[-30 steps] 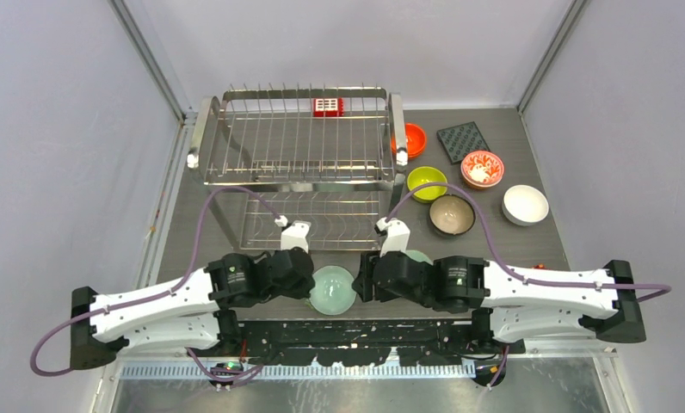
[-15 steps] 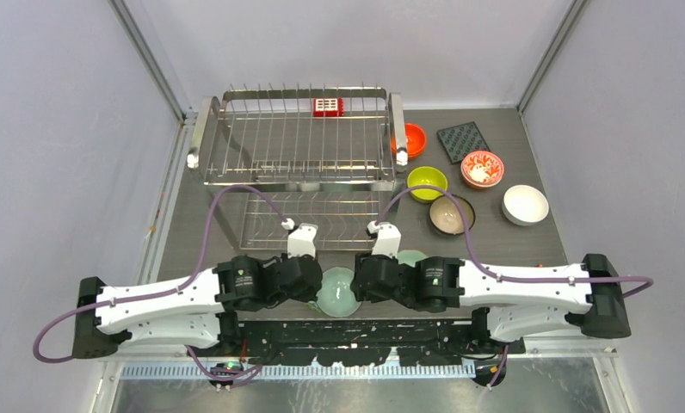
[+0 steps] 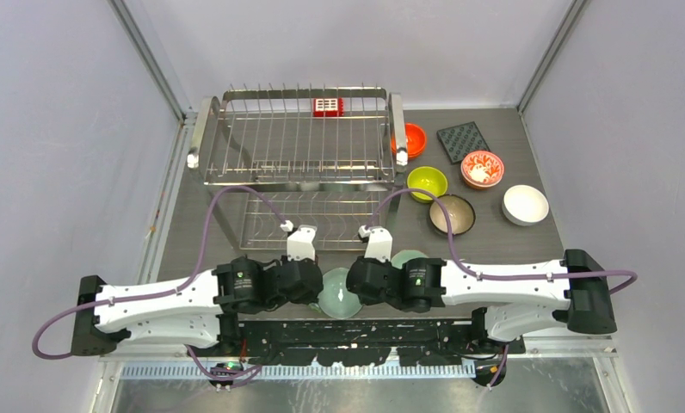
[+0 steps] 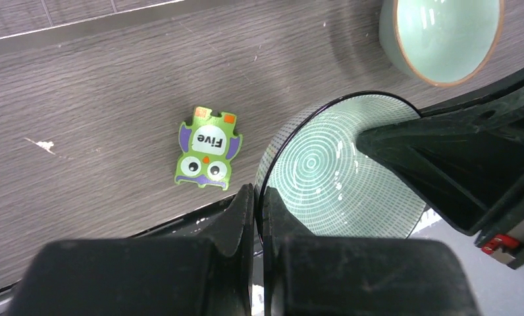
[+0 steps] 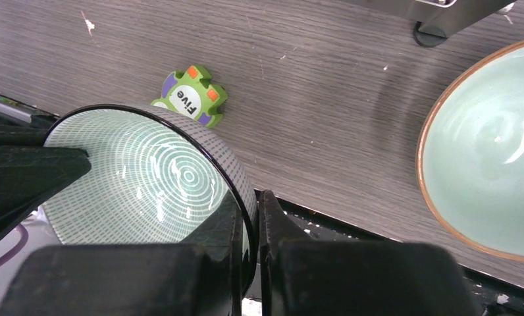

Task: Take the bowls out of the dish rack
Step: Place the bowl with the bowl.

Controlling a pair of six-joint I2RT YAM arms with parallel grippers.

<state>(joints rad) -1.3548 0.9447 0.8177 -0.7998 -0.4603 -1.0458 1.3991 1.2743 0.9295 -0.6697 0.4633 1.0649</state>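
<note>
A pale green round bowl with fine concentric rings inside and a thin dark rim, the ringed bowl (image 3: 335,297), is in front of the large two-tier steel-wire dish rack (image 3: 298,184). It is well clear of the rack's front legs, over the near edge of the grey wood-grain table (image 3: 502,241). Its mouth faces upward. Being round it has no long axis of its own, but the line between its two gripped points runs parallel to the rack's long front rail.

The left gripper (image 4: 258,201) is clamped on the rim at the bowl's left side, one finger inside and one outside. The right gripper (image 5: 248,207) pinches the opposite side of the rim the same way.

Just beside the ringed bowl, on the rack side and to its right, a plain pale green bowl with a brown rim (image 4: 440,36) stands upright on the table. A green cartoon-monster token marked "Five" (image 4: 209,148) lies flat to the left of the ringed bowl.

To the right of the rack are more upright bowls: orange (image 3: 414,138), yellow-green (image 3: 427,181), red-flowered (image 3: 482,168), white (image 3: 526,205) and dark (image 3: 452,215).
</note>
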